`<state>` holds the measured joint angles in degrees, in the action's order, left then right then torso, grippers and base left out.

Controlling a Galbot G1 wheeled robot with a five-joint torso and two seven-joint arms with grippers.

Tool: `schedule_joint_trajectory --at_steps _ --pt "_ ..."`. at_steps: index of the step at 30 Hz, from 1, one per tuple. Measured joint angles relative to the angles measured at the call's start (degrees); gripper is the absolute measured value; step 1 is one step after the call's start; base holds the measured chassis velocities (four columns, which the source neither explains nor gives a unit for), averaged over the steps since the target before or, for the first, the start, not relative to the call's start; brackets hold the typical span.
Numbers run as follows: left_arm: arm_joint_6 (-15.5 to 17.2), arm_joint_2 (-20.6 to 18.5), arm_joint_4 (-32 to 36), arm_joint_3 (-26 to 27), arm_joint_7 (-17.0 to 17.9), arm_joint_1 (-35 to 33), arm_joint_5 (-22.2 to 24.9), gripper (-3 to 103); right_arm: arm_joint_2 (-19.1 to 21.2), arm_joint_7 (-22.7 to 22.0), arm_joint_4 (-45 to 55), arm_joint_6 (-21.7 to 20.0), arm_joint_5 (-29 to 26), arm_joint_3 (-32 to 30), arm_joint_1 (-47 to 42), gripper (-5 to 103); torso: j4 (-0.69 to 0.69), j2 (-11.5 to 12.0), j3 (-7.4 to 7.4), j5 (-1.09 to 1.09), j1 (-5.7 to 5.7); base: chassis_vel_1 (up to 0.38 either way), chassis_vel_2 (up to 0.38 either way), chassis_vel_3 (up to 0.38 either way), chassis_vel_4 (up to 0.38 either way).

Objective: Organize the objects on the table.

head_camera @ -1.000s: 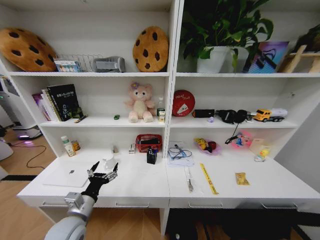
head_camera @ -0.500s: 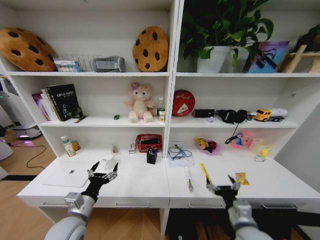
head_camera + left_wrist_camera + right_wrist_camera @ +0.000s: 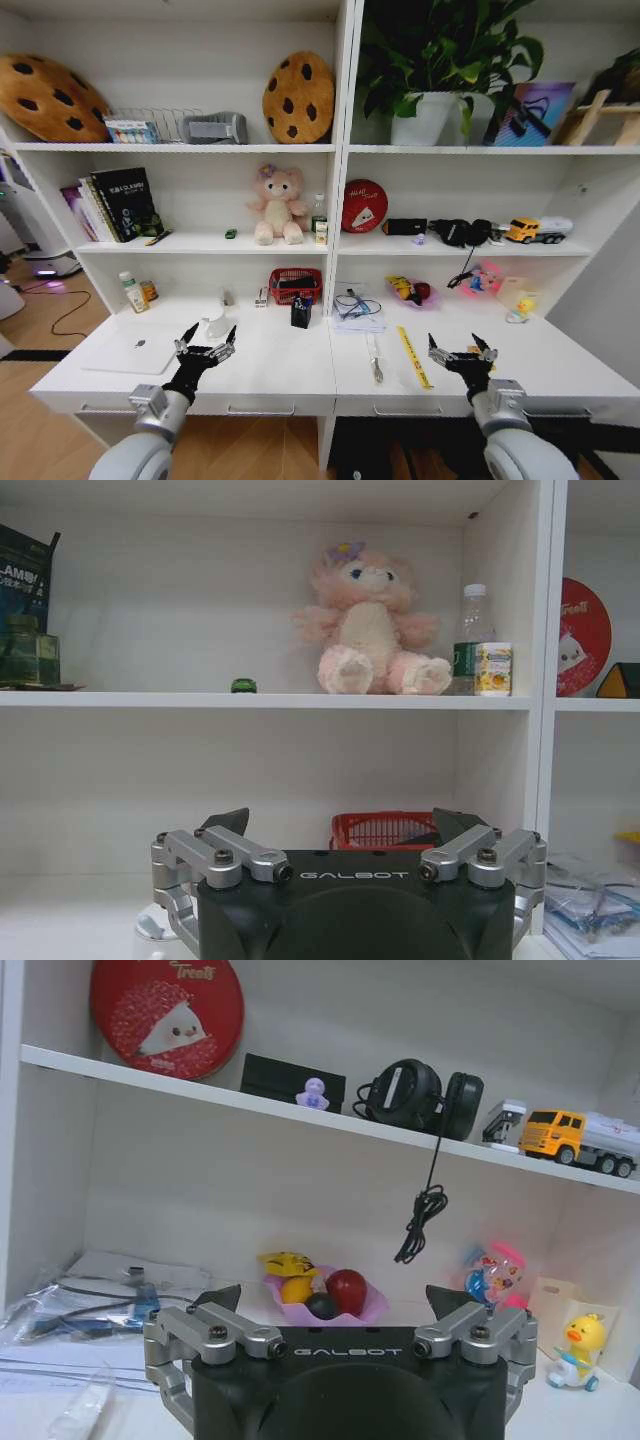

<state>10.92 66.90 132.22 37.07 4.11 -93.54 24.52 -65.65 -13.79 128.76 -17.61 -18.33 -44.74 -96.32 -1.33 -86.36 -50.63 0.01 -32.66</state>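
**Both grippers spread over the desk's front edge**

My left gripper [image 3: 205, 343] hangs with fingers spread and empty over the near part of the long white desk [image 3: 280, 375], just beside the slim silver laptop [image 3: 135, 350] lying flat at the desk's left end. My right gripper [image 3: 461, 350] is likewise splayed and holding nothing, above the right half near the front edge. Between the two I have a broad bare stretch of smooth white top to work in.

The flat yellow ruler [image 3: 413, 357] lies just left of the right gripper, with a slim metal utensil [image 3: 375, 362] beside it. Further back, a red mesh basket [image 3: 296, 284] and a small black holder [image 3: 301, 312] stand against the shelf wall, close to the upright divider. A white-capped bottle and a small amber jar [image 3: 129, 291] stand at the back left. The fluffy pink plush bear [image 3: 368, 623] sits on the shelf above.
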Motion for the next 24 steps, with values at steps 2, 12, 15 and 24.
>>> schedule_joint_trajectory --at_steps 2,12,15,24 --pt "0.00 0.00 0.00 0.00 0.00 0.00 0.00 100 -0.06 0.06 -0.02 0.02 -0.19 0.02 -0.04 100 -0.02 0.00 0.01 -0.04 0.00 -0.205 -0.191 0.188 0.192" --pt "0.00 0.00 0.00 -0.02 -0.02 0.00 0.00 100 -0.68 0.42 -1.82 -0.10 -0.16 1.69 0.67 100 0.00 -0.01 0.01 -0.02 0.01 -0.226 -0.237 0.222 0.226" --pt "0.00 0.01 0.00 -0.02 -0.08 0.00 0.00 100 -0.55 1.18 -3.44 -3.11 -1.41 0.48 1.11 100 0.00 0.00 0.00 0.07 0.01 -0.146 -0.186 0.146 0.154" --pt "0.00 0.00 -0.01 0.00 -0.03 0.00 0.00 100 4.28 1.13 -13.71 -9.93 -10.30 -0.34 7.38 100 0.03 0.00 0.00 -0.04 0.00 -0.003 0.007 0.008 -0.020"
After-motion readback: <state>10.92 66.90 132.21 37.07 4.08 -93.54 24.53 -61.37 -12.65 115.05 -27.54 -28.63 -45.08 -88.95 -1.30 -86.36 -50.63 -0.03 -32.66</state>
